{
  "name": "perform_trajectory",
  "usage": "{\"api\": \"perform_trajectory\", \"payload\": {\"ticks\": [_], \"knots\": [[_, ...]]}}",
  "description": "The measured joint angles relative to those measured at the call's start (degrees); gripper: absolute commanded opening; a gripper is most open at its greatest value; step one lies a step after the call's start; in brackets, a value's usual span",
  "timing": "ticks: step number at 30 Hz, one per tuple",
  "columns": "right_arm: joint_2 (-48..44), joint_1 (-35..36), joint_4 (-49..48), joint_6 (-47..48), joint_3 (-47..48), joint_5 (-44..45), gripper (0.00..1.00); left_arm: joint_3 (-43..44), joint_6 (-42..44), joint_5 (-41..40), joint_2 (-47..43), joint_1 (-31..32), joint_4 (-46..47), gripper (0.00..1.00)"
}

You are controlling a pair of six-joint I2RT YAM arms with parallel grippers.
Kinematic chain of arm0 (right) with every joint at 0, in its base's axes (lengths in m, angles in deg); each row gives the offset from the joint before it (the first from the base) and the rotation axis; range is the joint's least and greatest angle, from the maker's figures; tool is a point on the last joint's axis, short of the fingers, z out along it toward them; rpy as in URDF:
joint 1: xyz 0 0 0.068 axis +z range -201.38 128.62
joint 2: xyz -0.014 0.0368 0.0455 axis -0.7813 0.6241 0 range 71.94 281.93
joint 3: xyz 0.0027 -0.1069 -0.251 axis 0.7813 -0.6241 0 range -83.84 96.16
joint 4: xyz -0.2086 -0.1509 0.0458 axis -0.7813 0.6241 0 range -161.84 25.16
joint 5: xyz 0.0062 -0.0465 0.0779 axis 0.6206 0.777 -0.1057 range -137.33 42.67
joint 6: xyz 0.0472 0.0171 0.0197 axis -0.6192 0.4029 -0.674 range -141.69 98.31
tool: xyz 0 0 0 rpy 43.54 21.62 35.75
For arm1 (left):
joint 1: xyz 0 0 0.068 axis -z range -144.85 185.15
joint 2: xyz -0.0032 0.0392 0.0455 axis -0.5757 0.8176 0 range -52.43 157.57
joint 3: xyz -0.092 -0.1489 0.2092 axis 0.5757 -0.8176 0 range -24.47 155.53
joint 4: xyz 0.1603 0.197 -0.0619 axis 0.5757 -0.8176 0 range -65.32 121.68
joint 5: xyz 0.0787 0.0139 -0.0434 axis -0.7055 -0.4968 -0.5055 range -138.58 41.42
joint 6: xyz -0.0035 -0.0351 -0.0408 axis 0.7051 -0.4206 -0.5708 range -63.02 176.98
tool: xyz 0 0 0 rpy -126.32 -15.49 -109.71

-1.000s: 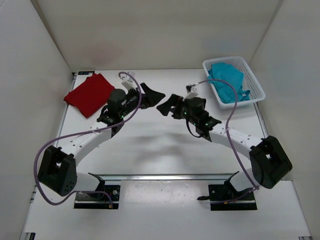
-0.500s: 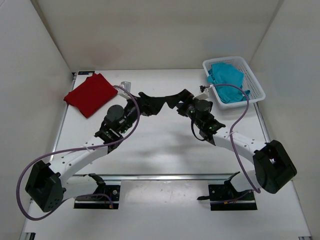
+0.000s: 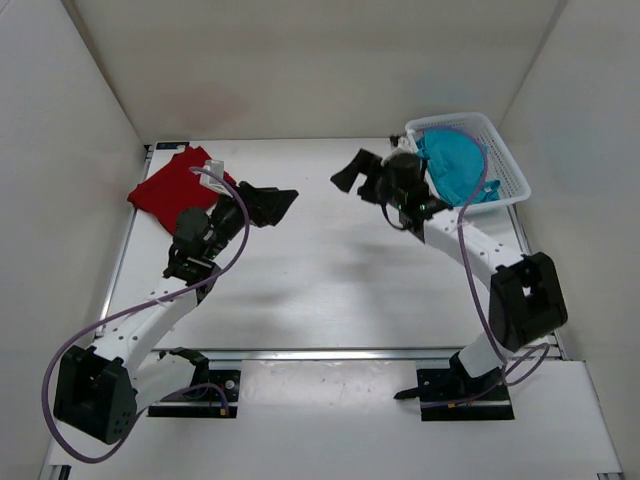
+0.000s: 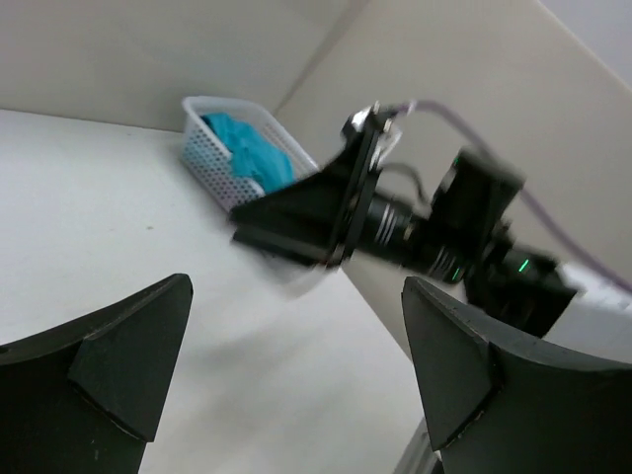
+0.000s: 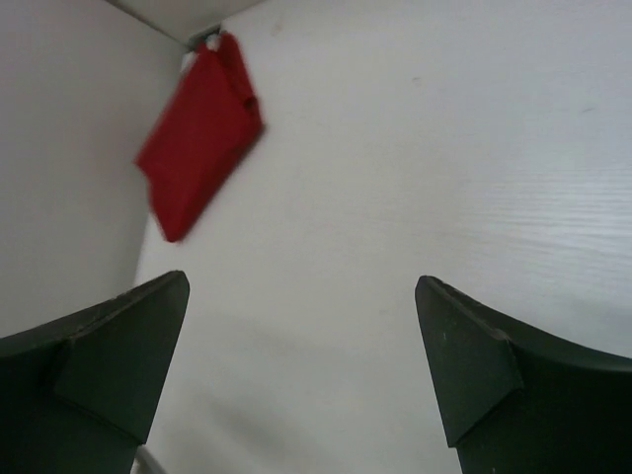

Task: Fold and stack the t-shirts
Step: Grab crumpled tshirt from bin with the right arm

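**Near edge.** Two black-and-white arms rise from their bases at the front of the white worktop (image 3: 320,270). The left arm (image 3: 150,312) reaches up the left side and the right arm (image 3: 470,255) up the right side.

**Middle ground.** The left claw (image 3: 278,200) hangs above bare worktop and points right. Its black fingers are spread wide with nothing between them. The left wrist view confirms the gap: one finger (image 4: 109,360) sits at each lower corner, and the right arm's wrist appears blurred ahead. The right claw (image 3: 352,170) faces it from the right, well apart, and points left. It is likewise spread wide and empty. In the right wrist view its fingers (image 5: 484,360) frame bare worktop, with the red t-shirt and the side wall beyond.

**Far left.** The dark red cloth t-shirt (image 3: 165,188), folded into a flat rectangle, lies on the worktop at the back left corner, near the side wall. In the top view the left arm's wrist overlaps the shirt's right edge; whether they touch cannot be told.

**Far right.** The white plastic mesh basket (image 3: 512,170) sits at the back right corner. It holds the teal-blue cloth t-shirt (image 3: 455,170), crumpled and unfolded. The right arm's wrist stands just beside the basket's left rim.
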Motion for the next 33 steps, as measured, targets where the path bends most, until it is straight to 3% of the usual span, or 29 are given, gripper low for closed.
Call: {"api": "perform_trajectory", "payload": {"ticks": [4,6,9,11,13,15,17,20,21,23,24,26,28,29,30,31,32,33], "knots": [[8.92,-2.16,19.65,10.6,23.89,1.49,0.99,-0.52,-0.15,3.1,1.22,-3.02,-2.08,0.99],[11.28,-2.12,22.73,15.39,30.51,-1.44,0.99,0.35,0.42,4.24,3.06,-2.38,-5.25,0.98],[5.75,-4.35,11.69,15.32,18.12,-13.0,0.99,1.03,1.07,5.35,4.63,-2.14,-8.81,0.99],[3.58,-7.56,12.44,14.64,11.23,-19.8,0.99,1.38,1.33,6.21,4.96,-2.56,-10.56,0.98],[7.34,-9.55,20.22,17.05,14.43,-18.21,0.99,2.38,1.88,6.29,5.51,-2.69,-12.33,0.99],[11.93,-7.52,27.67,21.62,21.62,-10.43,0.99,3.78,2.1,6.54,6.64,-2.67,-13.2,0.99],[13.66,-2.78,30.42,25.7,26.23,-3.23,0.99,4.83,2.23,6.64,7.89,-2.36,-13.79,0.69],[11.28,4.5,30.14,30.64,26.56,1.86,0.99,6.34,3.28,5.86,9.51,-1.29,-16.22,0.35],[10.1,5.6,30.14,31.32,26.16,1.99,0.84,6.62,3.69,5.29,9.7,-0.92,-17.07,0.3],[7.89,4.72,30.38,32.5,25.81,1.05,0.02,6.86,4.74,4.04,9.77,-0.24,-18.73,0.3],[6.99,2.78,30.42,32.09,25.86,0.42,0.0,6.93,5.2,3.32,9.77,0.17,-19.45,0.31],[5.53,-3.45,30.34,30.67,26.12,0.17,0.0,6.93,5.95,2.27,9.77,0.79,-20.79,0.37],[4.59,-10.34,29.53,29.64,25.99,0.04,0.02,6.93,7.17,1.01,9.77,1.73,-21.9,0.54],[4.33,-14.12,28.72,29.29,25.86,-0.07,0.09,6.91,7.67,0.44,9.75,2.16,-22.43,0.67],[4.26,-16.76,28.24,28.96,25.83,0.11,0.15,6.78,8.17,-0.04,9.68,2.64,-22.69,0.73],[4.26,-19.02,27.85,28.79,25.83,0.59,0.28,6.4,8.41,-0.57,9.4,3.13,-22.77,0.76],[4.35,-20.63,27.82,28.68,25.83,1.64,0.51,5.7,8.66,-1.05,8.92,3.52,-22.95,0.8],[4.85,-21.92,27.89,28.81,26.01,2.58,0.62,4.83,8.9,-1.31,8.2,3.85,-23.26,0.81]]}}
